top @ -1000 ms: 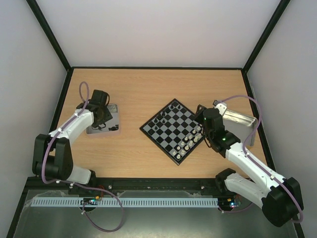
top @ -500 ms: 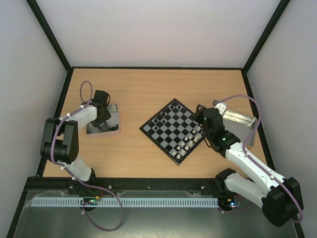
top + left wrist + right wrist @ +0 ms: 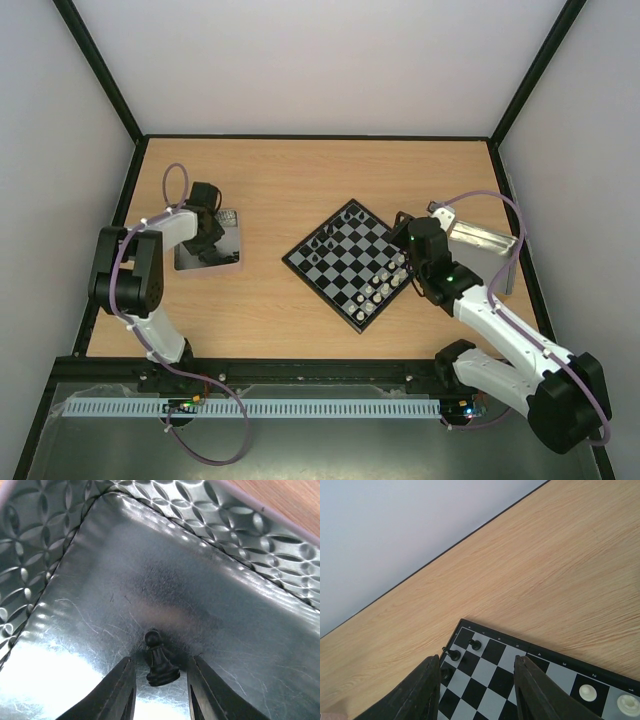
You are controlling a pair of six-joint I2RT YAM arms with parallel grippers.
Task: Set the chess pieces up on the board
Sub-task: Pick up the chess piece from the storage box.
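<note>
The board (image 3: 345, 256) lies in the middle of the table, turned like a diamond. Several black chess pieces (image 3: 330, 233) stand along its upper left edge, several white ones (image 3: 385, 285) along its lower right edge. My left gripper (image 3: 205, 243) is down inside the left metal tray (image 3: 228, 262). In the left wrist view its fingers are open (image 3: 160, 695) on either side of a black pawn (image 3: 159, 661) on the tray floor, with a gap on both sides. My right gripper (image 3: 405, 238) hovers open and empty (image 3: 477, 690) over the board's right corner (image 3: 520, 667).
A second metal tray (image 3: 480, 240) stands at the right, behind the right arm. In the right wrist view black pieces (image 3: 475, 644) stand at the board's far corner and white pieces (image 3: 587, 693) at the lower right. Black frame rails edge the table.
The left arm's links have moved inward to the right while its gripper stayed over the tray. The right gripper has shifted very slightly.
</note>
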